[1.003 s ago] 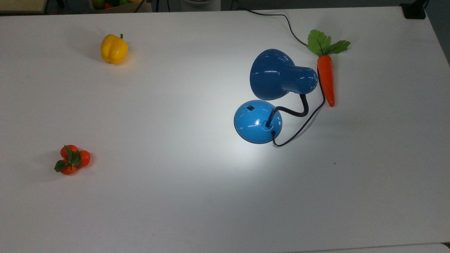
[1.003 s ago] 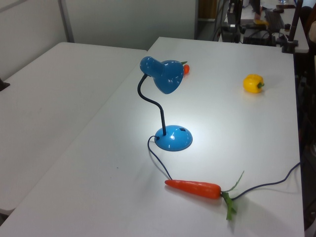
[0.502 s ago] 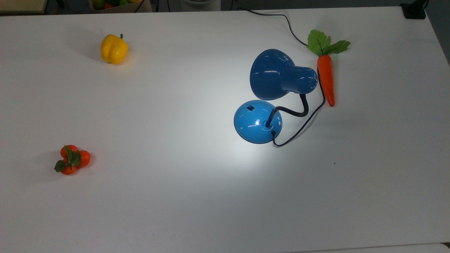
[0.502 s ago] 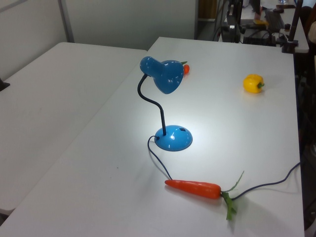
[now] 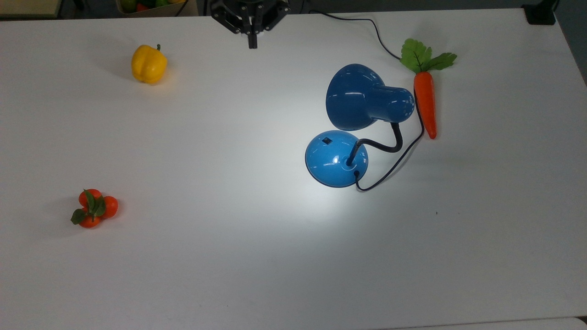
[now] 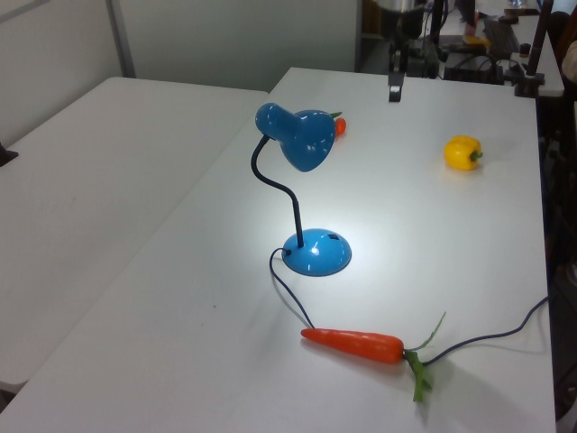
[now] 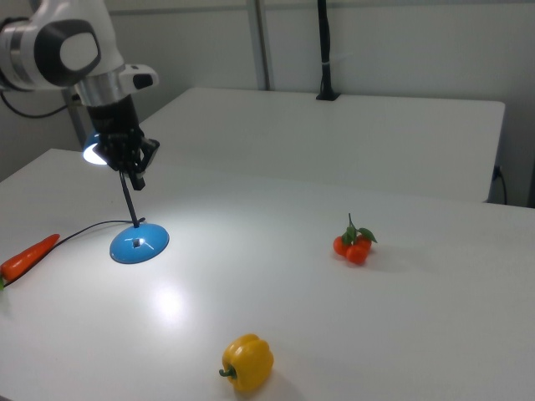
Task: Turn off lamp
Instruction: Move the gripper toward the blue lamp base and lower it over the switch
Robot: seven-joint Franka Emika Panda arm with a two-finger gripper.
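Tangerines (image 5: 94, 208): we see them low on the top view's left, far from anything we need.
Pepper (image 5: 148, 63): it sits on the desk (image 5: 229, 256) toward the top view's upper left, to the left of our end effector.
End effector (image 5: 252, 44): we hold it above the desk's far edge in the top view, fingers pressed together into one narrow tip pointing down, gripping nothing.
Lamp (image 5: 337, 158): it stands right of centre in the top view, lit, throwing a bright pool onto the desk around its round base.
Switch (image 5: 326, 140): we make it out as a small dark square on the upper-left part of the base dome in the top view, on the side facing us.
Direction: from our tip the switch lies to the right and well toward the near edge in the top view, and lower, since we hang above desk height in the left view.
Shade (image 5: 353, 97): it overhangs just beyond the base, so we judge a descent from the top view's left side of the switch keeps us clear of it.
Carrot (image 5: 425, 103): it lies just right of the shade, long axis running top to bottom in the top view, with the cord (image 5: 394, 167) curving beside it.
Progress: we judge the reach barely begun, the switch untouched.
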